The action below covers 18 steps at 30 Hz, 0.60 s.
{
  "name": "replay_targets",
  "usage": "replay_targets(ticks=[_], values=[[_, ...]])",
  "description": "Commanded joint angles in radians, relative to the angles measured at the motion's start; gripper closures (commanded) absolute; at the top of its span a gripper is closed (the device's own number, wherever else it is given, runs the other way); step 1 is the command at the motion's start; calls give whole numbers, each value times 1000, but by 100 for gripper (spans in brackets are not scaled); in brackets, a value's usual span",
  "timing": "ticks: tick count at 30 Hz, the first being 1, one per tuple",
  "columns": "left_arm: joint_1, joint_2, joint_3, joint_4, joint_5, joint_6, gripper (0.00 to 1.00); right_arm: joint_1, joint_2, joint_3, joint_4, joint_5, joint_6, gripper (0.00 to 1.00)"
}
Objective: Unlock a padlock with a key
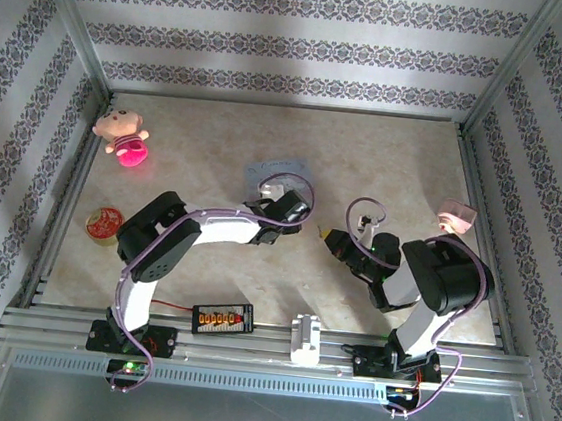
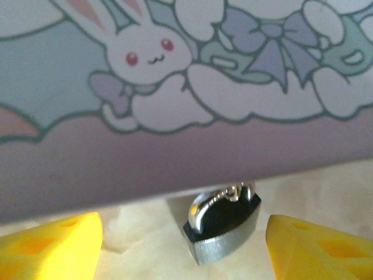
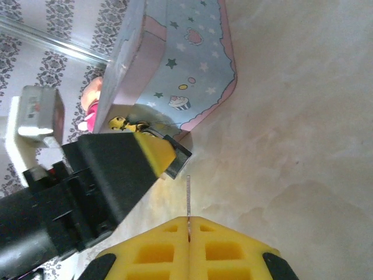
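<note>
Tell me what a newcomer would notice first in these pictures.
The pale blue bunny tin dominates the left wrist view, with the tiny dark grey padlock at its lower edge between the open yellow jaws of the left gripper. In the right wrist view, the right gripper has its jaws shut on a thin metal sliver, likely the key. From above, a pink doll stands out in the far left corner.

soft even light, blurry wrist close-ups
</note>
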Motion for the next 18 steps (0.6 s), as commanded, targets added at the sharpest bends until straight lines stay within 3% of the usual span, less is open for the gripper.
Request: replay_targets(ticks=[1,11,18], values=[[-24,47,54,-73,-101,31,26,-11,-21,-14,23,-35,-37,100],[-32,124,143,-60,-219,91,28,-11,-8,3,32,-51,-38,100],[-32,136,154,-35,-244,129,40,-7,-2,20,32,-50,-32,100]])
